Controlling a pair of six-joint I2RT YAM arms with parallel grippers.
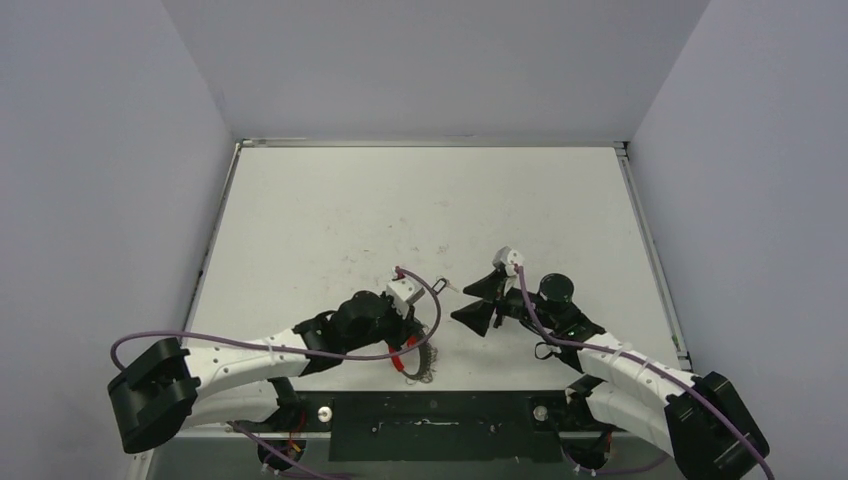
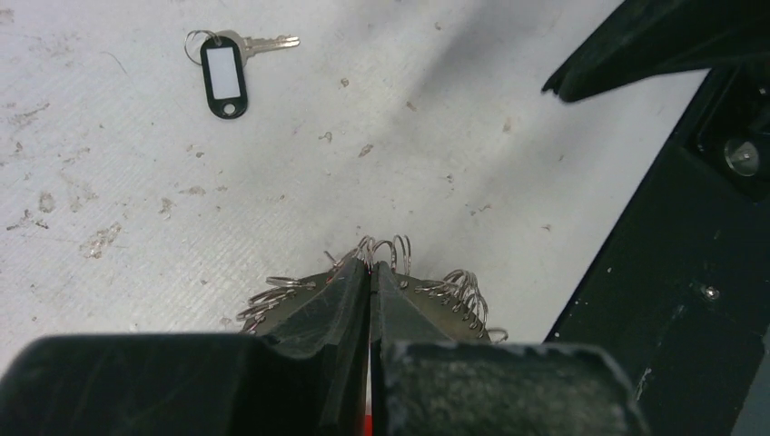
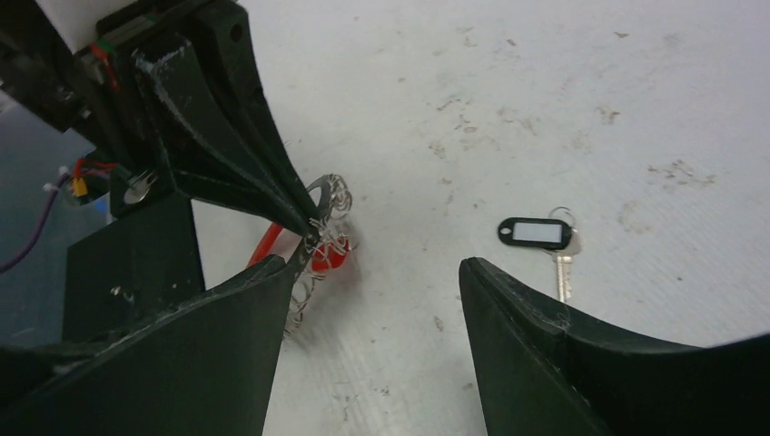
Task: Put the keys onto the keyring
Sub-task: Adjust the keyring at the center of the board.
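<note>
The left arm reaches in from the near left; the left gripper (image 2: 370, 271) has its 2 fingers pressed tight together on the keyring (image 3: 325, 256), pinching the thin metal at their very tips; the ring hangs low at the near middle of the table (image 1: 400, 200), just far of the black base plate (image 1: 430, 410); its red sleeve (image 1: 404, 352) sits on the side towards the left arm, and small silver pieces (image 2: 459, 289) fan out on both sides of the closed tips; whether the ring rests on the table or is lifted clear of it, I cannot tell.

Further right and a little farther away lies the loose key (image 2: 224, 71), flat on the table, apart from the ring and from both grippers; it has a dark oblong tag with a pale window, a small split ring at 1 end, and a short silver shaft (image 3: 563, 272) sticking out beside it.

Right of that, the right arm comes in from the near right; the right gripper (image 3: 380, 265) points left towards the ring, its 2 fingers spread wide with only bare table between them, so it has hold of nothing; the tip of 1 finger (image 3: 272, 282) stands well short of the spot where the left gripper pinches the ring, with a clear gap between; the other finger (image 3: 508, 300) ends near the key, short of it.
</note>
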